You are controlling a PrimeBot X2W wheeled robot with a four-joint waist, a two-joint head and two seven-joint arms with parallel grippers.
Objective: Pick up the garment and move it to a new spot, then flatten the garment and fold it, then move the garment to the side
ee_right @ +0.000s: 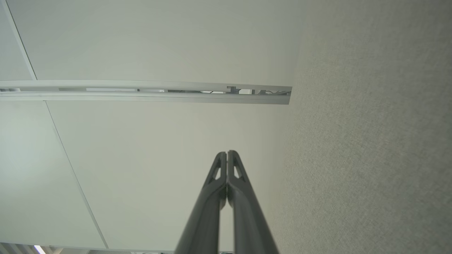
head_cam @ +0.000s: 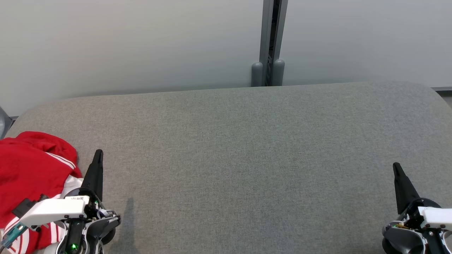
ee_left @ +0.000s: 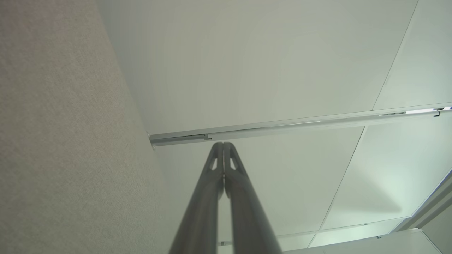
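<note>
Left gripper (head_cam: pixel 98 153) hovers over the table's (head_cam: pixel 247 148) near left corner in the head view, fingers pressed together and empty. Right gripper (head_cam: pixel 396 165) is over the near right corner, likewise closed. Red, white-striped garment (head_cam: pixel 31 165) lies crumpled on the table's left end, just beside the left gripper. Left wrist view: fingers (ee_left: pixel 210 183) meet at the tips, table alongside. Right wrist view: fingers (ee_right: pixel 240 197) also meet, table alongside.

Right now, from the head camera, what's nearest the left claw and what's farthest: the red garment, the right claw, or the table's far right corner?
1. Red garment, just beside the left claw, on its left.
2. Right claw, far over on the near right side.
3. Table's far right corner, back by the wall.
</note>
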